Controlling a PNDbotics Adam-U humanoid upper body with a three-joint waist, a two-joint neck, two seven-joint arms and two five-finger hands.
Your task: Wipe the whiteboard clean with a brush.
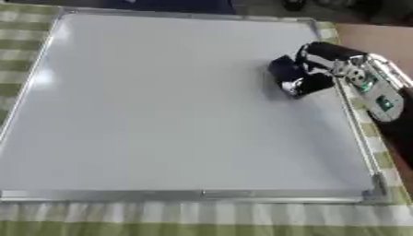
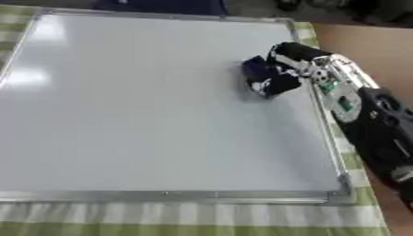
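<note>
One unmarked whiteboard [image 1: 161, 106], brush [image 1: 284, 73] atop.

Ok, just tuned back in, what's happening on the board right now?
The robot's right hand reaches in from the right side and has its fingers curled around a dark brush, which it presses against the whiteboard near the board's upper right edge. The board surface shows no marks that I can make out. The whiteboard lies flat on a green checked cloth. The left hand is not in view.
</note>
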